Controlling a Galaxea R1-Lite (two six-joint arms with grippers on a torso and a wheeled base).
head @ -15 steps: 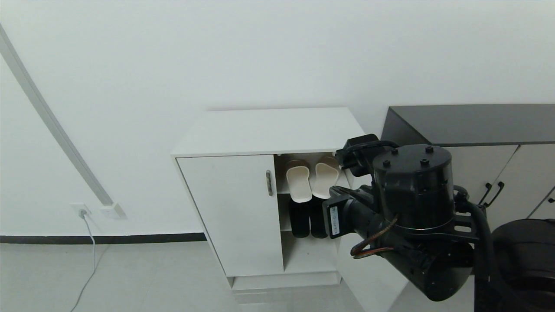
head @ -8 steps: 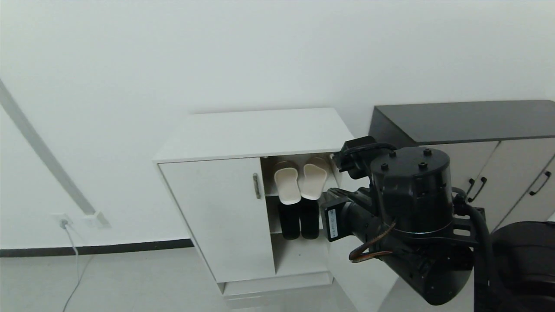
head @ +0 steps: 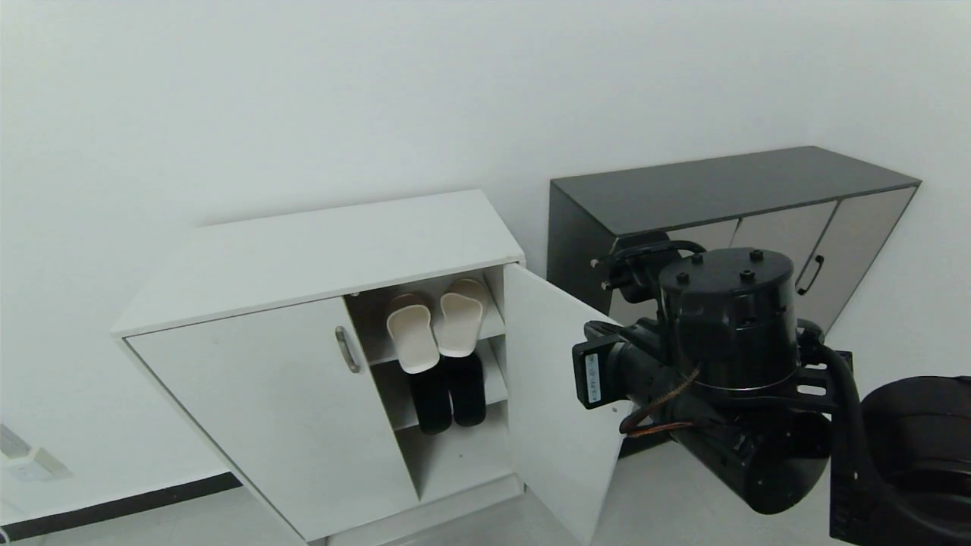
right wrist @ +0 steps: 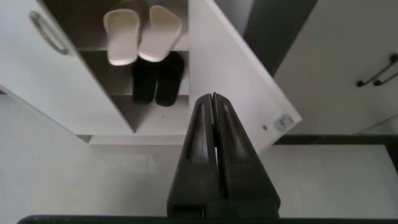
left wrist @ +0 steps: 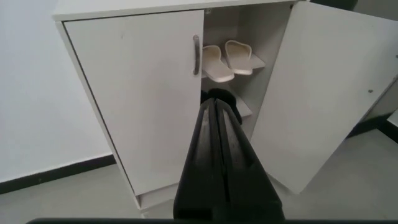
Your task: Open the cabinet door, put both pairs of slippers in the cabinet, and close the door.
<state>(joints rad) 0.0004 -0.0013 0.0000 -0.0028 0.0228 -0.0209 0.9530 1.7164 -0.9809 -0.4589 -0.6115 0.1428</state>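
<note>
Two pairs of slippers already sit inside the white cabinet (head: pixel 318 250) in the head view. The cream pair (head: pixel 436 326) is on the upper shelf with its near ends hanging over the front edge, and the black pair (head: pixel 449 398) is on the shelf directly beneath. One shelf per pair lets each lie flat, side by side. The right-hand door (head: pixel 557 394) stands swung wide, its free edge near the right arm (head: pixel 721 364). The left-hand door (head: pixel 281 425) is shut, with its handle (head: pixel 347 349) beside the opening. A dark sideboard (head: pixel 721 189) stands just beyond the open door.

In the left wrist view, the left jaws are pressed together on nothing and aimed at the opening. The black pair (left wrist: pixel 221 99) lies straight ahead, past their tips, and the cream pair (left wrist: pixel 227 59) is farther on, one shelf up. The open door (left wrist: pixel 323 93) hangs off to one side of the tips and the shut door (left wrist: pixel 143 93) to the other.

In the right wrist view, the right jaws are also pressed together and empty, held back from the cabinet. Both pairs (right wrist: pixel 149 53) lie ahead of the tips, and the open door (right wrist: pixel 239 81) angles out towards them. Judging by this, only closing the door remains. Empty, closed jaws would suit that, giving one firm tip to push the panel. The overhanging cream pair could catch the door if it sits too far forward.
</note>
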